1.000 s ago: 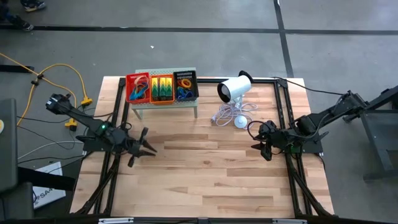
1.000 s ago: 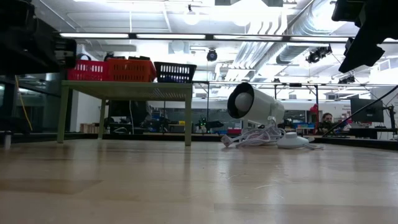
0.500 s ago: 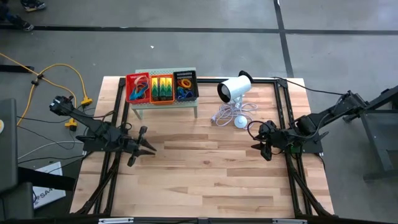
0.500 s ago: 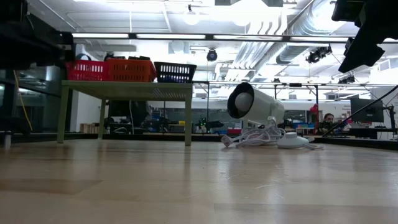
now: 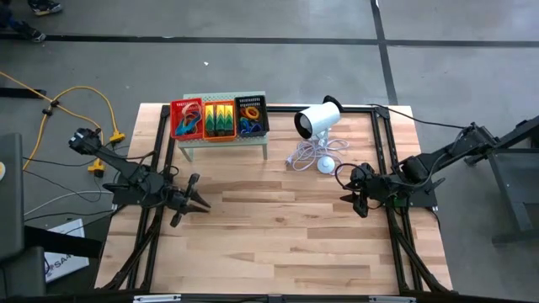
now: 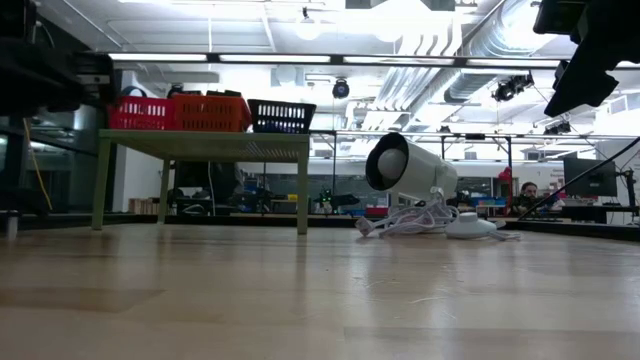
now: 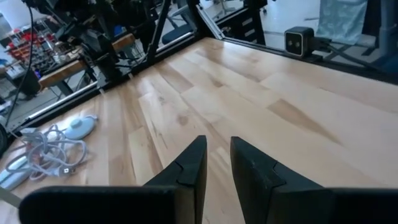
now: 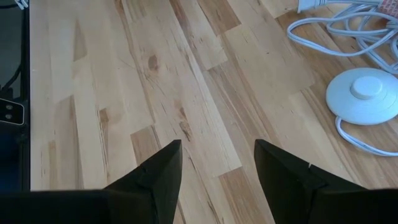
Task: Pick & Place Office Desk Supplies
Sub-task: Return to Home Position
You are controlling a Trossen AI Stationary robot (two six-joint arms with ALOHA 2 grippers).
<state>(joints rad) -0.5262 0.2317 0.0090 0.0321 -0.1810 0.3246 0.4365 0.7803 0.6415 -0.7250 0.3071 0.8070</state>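
Three small mesh baskets stand in a row on a pale-green perforated stand (image 5: 223, 140) at the table's far left: a red one (image 5: 186, 119) with coloured loops, an orange-red one (image 5: 219, 119) with green packs, and a black one (image 5: 251, 116) with coloured bands. My left gripper (image 5: 205, 204) hovers over bare wood near the left edge, in front of the stand, its fingers (image 7: 198, 163) a narrow gap apart with nothing between them. My right gripper (image 5: 349, 200) waits near the right edge, open and empty over the boards (image 8: 217, 146).
A white cylinder device (image 5: 316, 120) stands right of the stand, its round base (image 5: 325, 165) and coiled cable (image 8: 348, 31) on the table just beyond my right gripper. Black frame rails (image 5: 160, 151) run along the table's sides. Bare wood lies between the two grippers.
My left arm has drawn back slightly toward the table's left edge, seen in the low view as its dark bulk retreating. The baskets and the right arm have kept still.
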